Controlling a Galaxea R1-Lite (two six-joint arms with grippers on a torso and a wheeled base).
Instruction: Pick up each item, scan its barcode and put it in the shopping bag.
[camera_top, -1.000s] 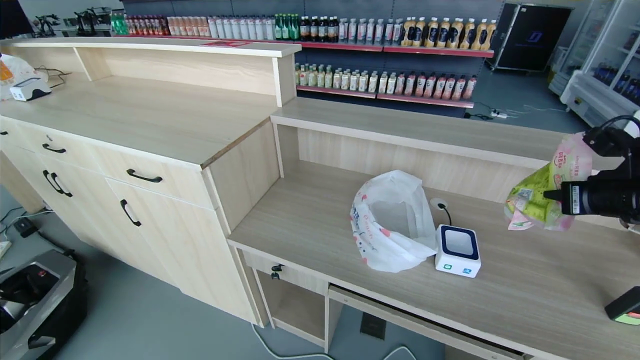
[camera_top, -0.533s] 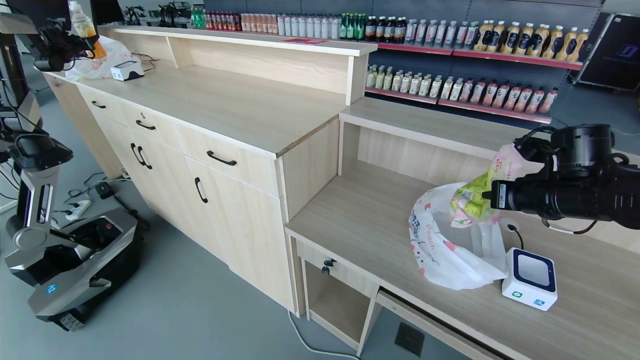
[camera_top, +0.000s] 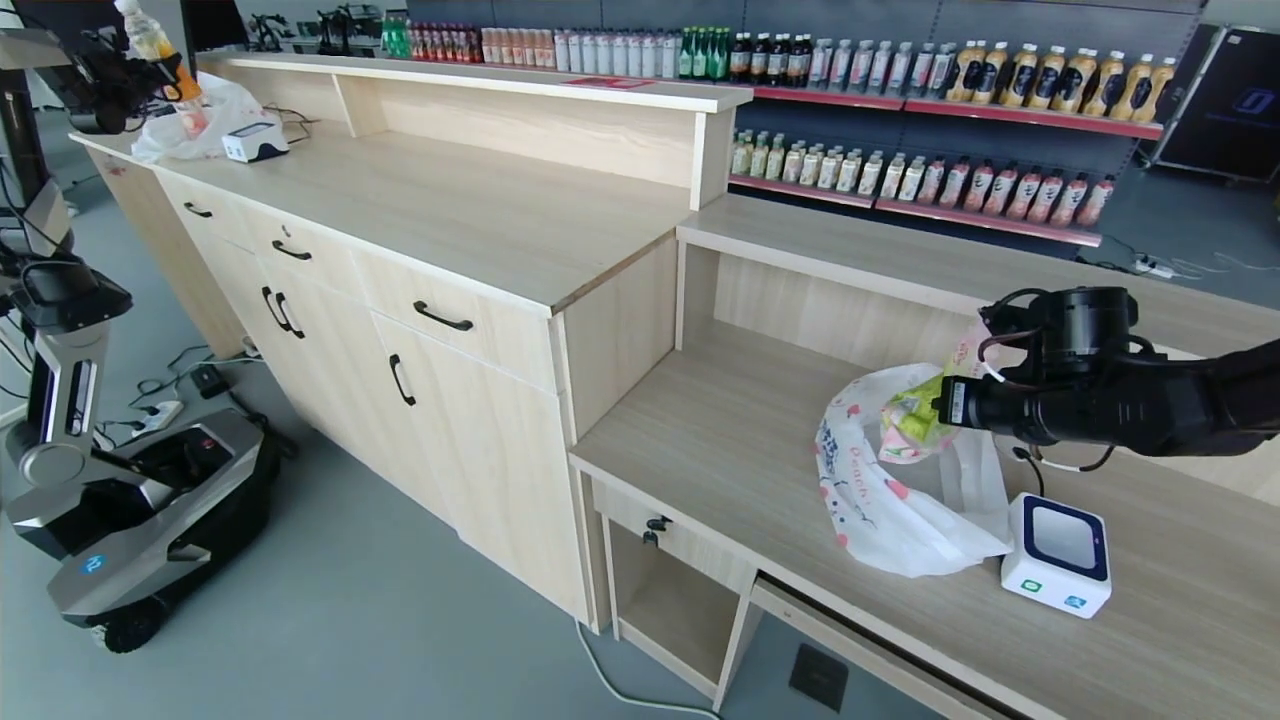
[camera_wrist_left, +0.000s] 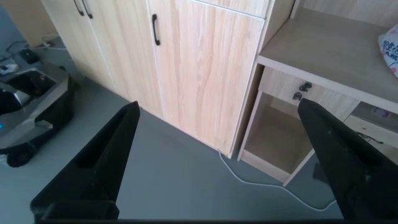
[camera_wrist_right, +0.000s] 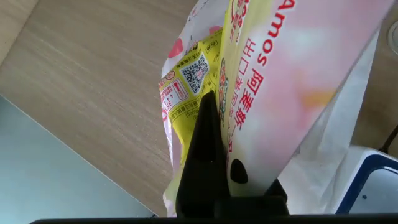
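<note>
A white shopping bag (camera_top: 900, 500) with pink print stands open on the low counter (camera_top: 720, 430). Beside it sits a white barcode scanner (camera_top: 1057, 555) with a dark blue frame. My right gripper (camera_top: 950, 402) comes in from the right and is shut on a green and pink snack packet (camera_top: 912, 418), which hangs at the bag's mouth. In the right wrist view a dark finger (camera_wrist_right: 208, 149) presses the snack packet (camera_wrist_right: 273, 74) above the bag (camera_wrist_right: 339, 137) and the scanner (camera_wrist_right: 373, 186). My left gripper (camera_wrist_left: 217, 168) is open, high over the floor, facing the cabinet doors.
A taller counter (camera_top: 450, 210) with drawers rises left of the low one. Bottle shelves (camera_top: 900, 110) line the back wall. Another robot (camera_top: 100, 490) stands on the floor at the far left. A second bag and scanner (camera_top: 255, 140) sit on the far counter end.
The head camera swung, shifting the whole picture. My right gripper carried the snack packet from right of the scanner leftward, then down to the bag's mouth.
</note>
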